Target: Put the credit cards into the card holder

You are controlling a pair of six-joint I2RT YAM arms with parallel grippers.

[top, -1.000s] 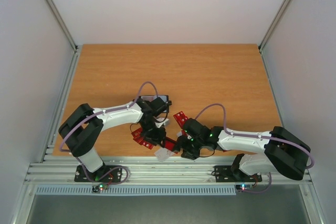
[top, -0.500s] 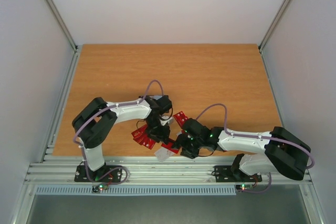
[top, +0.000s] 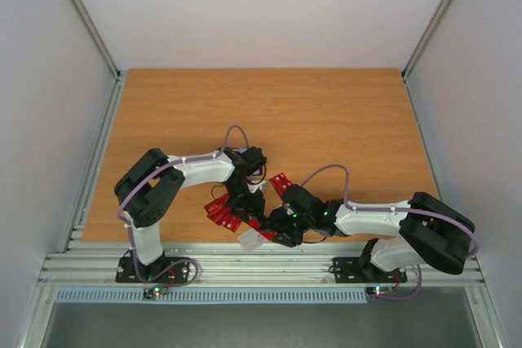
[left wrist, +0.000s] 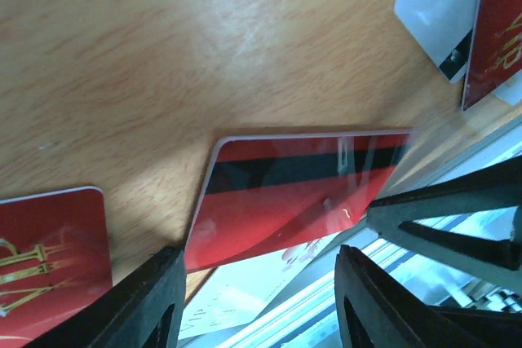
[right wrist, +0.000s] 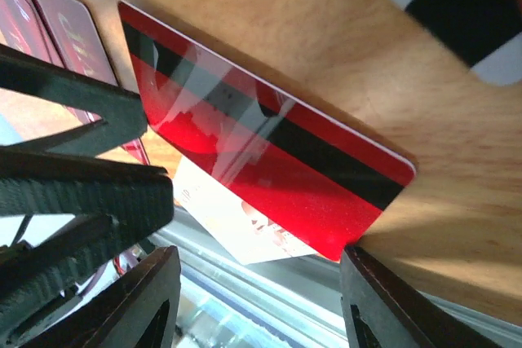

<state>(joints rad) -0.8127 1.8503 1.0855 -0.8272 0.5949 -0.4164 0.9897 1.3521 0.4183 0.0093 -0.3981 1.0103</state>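
My left claw (left wrist: 259, 257) and right claw (right wrist: 259, 257) both gape open, fingertips at one striped credit card (left wrist: 285, 193); it overhangs the table (left wrist: 122, 55) edge

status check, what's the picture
left gripper, right gripper: jaws open, both straddling one red striped card at the table's near edge. more red cards loose beside it. grippers crowd each other; card holder not made out.

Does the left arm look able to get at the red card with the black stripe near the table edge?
Probably yes: the left gripper has its open fingers either side of the striped red card at the table edge. The right gripper crowds one end.
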